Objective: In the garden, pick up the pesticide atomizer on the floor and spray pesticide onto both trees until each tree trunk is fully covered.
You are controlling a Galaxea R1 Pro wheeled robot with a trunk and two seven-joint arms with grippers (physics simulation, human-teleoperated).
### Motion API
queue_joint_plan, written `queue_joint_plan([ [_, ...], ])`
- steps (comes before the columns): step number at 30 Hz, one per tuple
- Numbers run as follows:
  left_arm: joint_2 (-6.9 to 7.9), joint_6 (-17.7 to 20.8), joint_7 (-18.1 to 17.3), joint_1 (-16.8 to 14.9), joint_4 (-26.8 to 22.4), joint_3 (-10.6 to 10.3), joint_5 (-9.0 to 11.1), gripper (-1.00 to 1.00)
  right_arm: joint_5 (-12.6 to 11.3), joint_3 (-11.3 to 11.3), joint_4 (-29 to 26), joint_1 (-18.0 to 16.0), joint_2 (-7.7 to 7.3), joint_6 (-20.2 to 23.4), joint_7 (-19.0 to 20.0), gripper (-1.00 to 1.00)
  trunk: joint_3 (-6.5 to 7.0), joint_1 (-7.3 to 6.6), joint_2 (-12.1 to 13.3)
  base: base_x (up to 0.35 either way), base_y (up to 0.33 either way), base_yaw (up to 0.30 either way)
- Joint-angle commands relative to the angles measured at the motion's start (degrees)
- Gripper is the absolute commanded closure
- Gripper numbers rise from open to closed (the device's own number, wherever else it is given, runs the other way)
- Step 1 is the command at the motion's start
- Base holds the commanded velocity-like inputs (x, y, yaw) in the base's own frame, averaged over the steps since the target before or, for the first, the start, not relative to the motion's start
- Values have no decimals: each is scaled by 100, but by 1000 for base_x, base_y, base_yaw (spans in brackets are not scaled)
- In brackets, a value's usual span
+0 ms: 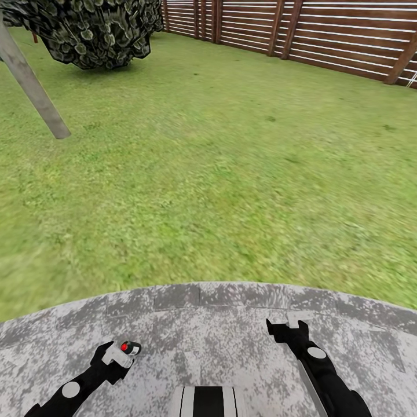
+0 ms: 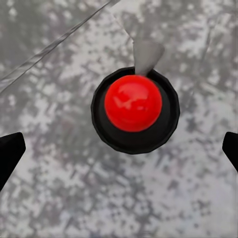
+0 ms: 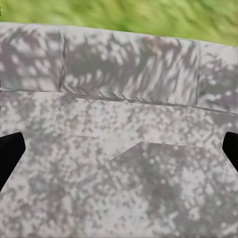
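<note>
The left gripper (image 1: 123, 354) hangs low over the grey stone paving (image 1: 231, 324), directly above the pesticide atomizer (image 2: 134, 110), which shows a red top in a black collar. The fingers (image 2: 10, 153) stand wide on either side of the atomizer without touching it.

The right gripper (image 1: 288, 325) hovers over bare paving, its fingers wide and empty.

Beyond the paving lies the lawn (image 1: 220, 174). A grey-brown tree trunk (image 1: 32, 87) stands far left, and the wooden fence (image 1: 324, 35) closes the rear.

Risk: the atomizer appears slim and upright. An off-centre descent or uneven closure could tip it over and prevent a secure grasp.
</note>
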Motion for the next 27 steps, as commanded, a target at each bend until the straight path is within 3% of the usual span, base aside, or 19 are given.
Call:
queue_joint_plan([
  [1, 2, -28, 5, -2, 0, 0, -63, -100, 1, 10, -9, -1, -4, 33, 4, -100, -4, -1, -1, 0, 0, 0],
  [11, 7, -28, 3, -2, 0, -7, -63, -100, 1, 10, -9, 0, -4, 30, -7, -100, -4, -1, -1, 0, 0, -143],
  [16, 7, -28, 5, -2, 0, -7, -65, -100, 1, 10, -9, 0, -4, 32, -4, -100, -92, 9, -7, 0, 0, -27],
  [27, 7, -28, 5, -2, 0, -7, -64, -100, 1, 10, -9, 0, -4, 31, -3, -100, -92, 9, -7, 0, 0, -2],
])
